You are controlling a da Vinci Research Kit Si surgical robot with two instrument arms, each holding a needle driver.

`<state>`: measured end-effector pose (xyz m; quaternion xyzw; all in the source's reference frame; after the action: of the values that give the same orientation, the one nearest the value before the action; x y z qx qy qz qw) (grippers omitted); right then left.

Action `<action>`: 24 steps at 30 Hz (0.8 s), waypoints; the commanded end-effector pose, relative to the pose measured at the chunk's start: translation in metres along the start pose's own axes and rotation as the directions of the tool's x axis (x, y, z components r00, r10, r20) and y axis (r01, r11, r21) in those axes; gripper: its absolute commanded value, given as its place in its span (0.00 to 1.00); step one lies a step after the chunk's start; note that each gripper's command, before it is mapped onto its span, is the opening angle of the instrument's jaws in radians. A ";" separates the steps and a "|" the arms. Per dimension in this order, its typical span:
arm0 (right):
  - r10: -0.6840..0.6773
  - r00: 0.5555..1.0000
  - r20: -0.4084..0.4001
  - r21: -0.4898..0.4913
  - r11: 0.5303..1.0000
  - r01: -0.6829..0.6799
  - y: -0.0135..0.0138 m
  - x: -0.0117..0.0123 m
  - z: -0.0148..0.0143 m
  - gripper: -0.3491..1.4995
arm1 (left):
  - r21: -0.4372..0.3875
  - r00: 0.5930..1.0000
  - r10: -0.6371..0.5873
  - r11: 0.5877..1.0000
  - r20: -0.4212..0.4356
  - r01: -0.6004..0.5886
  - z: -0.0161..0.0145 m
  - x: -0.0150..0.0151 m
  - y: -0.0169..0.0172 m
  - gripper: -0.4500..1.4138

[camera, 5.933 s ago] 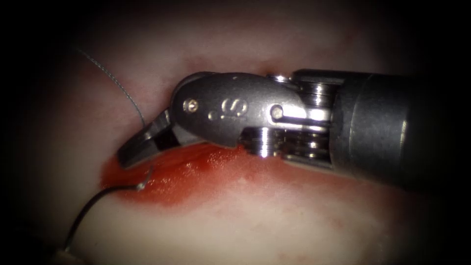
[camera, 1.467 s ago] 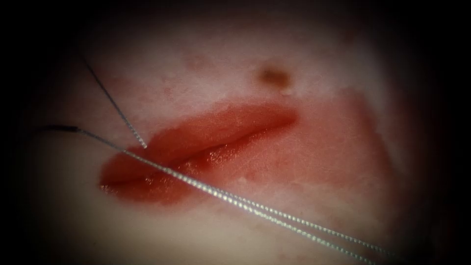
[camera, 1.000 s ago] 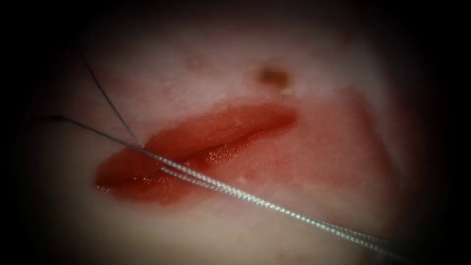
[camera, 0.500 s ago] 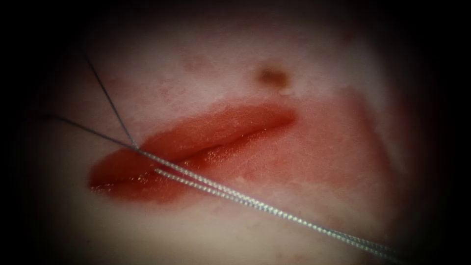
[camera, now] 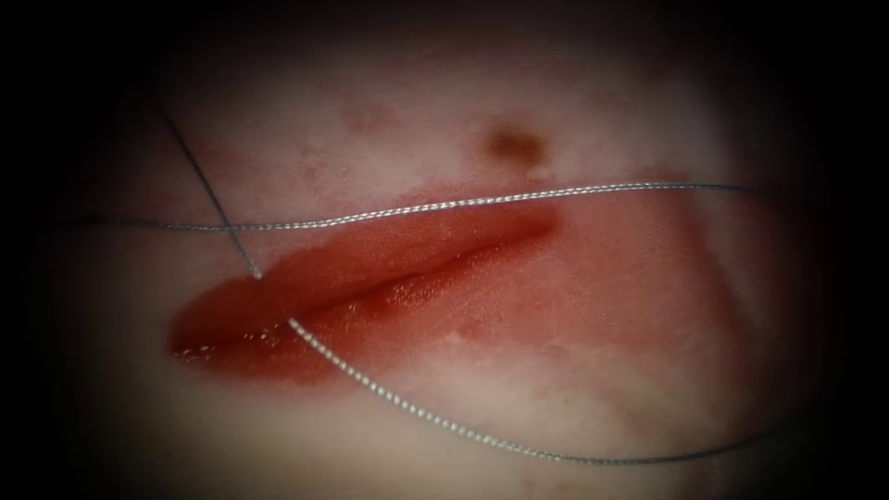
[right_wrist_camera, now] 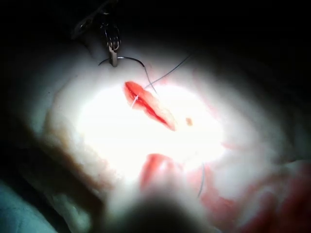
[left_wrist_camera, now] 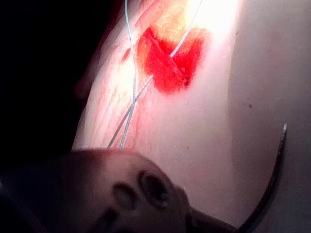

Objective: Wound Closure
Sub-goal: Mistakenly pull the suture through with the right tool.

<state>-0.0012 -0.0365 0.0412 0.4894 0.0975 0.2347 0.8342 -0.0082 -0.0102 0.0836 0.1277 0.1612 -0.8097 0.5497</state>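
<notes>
The cut (camera: 370, 278) lies open and wet with red fluid in the pale tissue (camera: 463, 389). Thread (camera: 398, 213) runs across the tissue just above the cut. A second strand (camera: 389, 398) leaves the cut's left part and curves off to the lower right. A third strand (camera: 208, 190) comes down from the upper left to the cut's left end. In the right wrist view the left tool (right_wrist_camera: 112, 58) stands beyond the cut (right_wrist_camera: 148, 104), shut on the curved needle (right_wrist_camera: 131, 59). The needle (left_wrist_camera: 272, 179) is out of the tissue. A blurred shape close to the lens is the right tool (right_wrist_camera: 155, 189).
A small brown spot (camera: 514, 143) marks the tissue above the cut's right end. A pink stained patch (camera: 639, 268) spreads to the right of the cut. The tissue block's edge (right_wrist_camera: 63, 145) drops away in the right wrist view.
The right tool that lay over the cut has left the endoscope view. The two strands, drawn tight side by side toward the lower right, have parted into a wide loop, one swinging above the cut.
</notes>
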 end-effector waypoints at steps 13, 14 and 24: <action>-0.355 0.915 -0.191 -0.048 0.934 0.353 -0.0071 0.0169 0.0035 0.00 | 0.157 0.990 0.043 0.987 -0.133 -0.022 -0.0009 0.0029 -0.0053 0.00; -0.374 0.906 -0.199 -0.061 0.927 0.369 -0.0075 0.0182 0.0040 0.00 | 0.166 0.989 0.056 0.986 -0.136 -0.033 -0.0010 0.0032 -0.0057 0.00; -0.527 0.833 -0.170 -0.254 0.840 0.480 -0.0085 0.0281 0.0089 0.00 | 0.192 0.991 0.065 0.980 -0.113 -0.043 -0.0016 0.0031 -0.0070 0.00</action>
<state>0.0278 -0.0338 0.0409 0.3218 0.2918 0.0727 0.8978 -0.0156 -0.0109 0.0819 0.2337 0.1145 -0.7968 0.5454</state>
